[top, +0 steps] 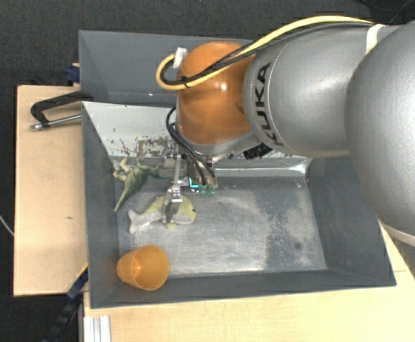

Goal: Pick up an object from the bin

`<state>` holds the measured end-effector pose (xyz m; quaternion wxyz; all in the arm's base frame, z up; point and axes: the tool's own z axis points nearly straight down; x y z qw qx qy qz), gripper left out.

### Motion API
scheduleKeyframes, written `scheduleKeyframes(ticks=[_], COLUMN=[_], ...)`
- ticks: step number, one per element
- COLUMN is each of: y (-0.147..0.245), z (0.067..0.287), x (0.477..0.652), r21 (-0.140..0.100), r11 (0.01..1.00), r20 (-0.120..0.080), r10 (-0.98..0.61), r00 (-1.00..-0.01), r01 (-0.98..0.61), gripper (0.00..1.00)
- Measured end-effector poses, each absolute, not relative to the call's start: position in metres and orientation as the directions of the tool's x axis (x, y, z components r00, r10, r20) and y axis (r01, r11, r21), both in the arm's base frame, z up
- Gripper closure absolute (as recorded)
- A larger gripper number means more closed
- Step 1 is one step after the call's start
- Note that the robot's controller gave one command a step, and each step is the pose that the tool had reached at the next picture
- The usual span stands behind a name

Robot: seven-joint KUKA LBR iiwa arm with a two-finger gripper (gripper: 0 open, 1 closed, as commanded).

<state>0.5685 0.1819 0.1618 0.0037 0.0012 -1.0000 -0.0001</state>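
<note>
An orange cup [143, 267] lies on its side at the seven o'clock corner of the bin [278, 237]. At nine o'clock sprawls a green dinosaur-like toy [131, 180]. Just beside it a pale yellow-white toy [150, 218] lies flat. The gripper [172, 204] stands over its three o'clock end, though I cannot tell whether it is clamped or released. To do this well, I judge it should close squarely across the pale toy and rise straight. Toward three o'clock the grey floor is bare and scuffed, with ample room.
</note>
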Motion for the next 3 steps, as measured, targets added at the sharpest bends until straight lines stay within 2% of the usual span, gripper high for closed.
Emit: scheduleKeyframes(ticks=[1, 2, 3], y=[0.169, 0.169, 0.140], z=[0.071, 0.074, 0.234], x=[0.586, 0.587, 0.558], r21=[0.002, 0.004, -0.002], r11=[0.991, 0.991, 0.898], r20=[-0.005, -0.010, -0.013], r10=[-0.132, -0.131, -0.441], r00=[-0.991, -0.991, -0.897], r01=[-0.132, -0.131, -0.441], gripper=[0.00, 1.00, 1.00])
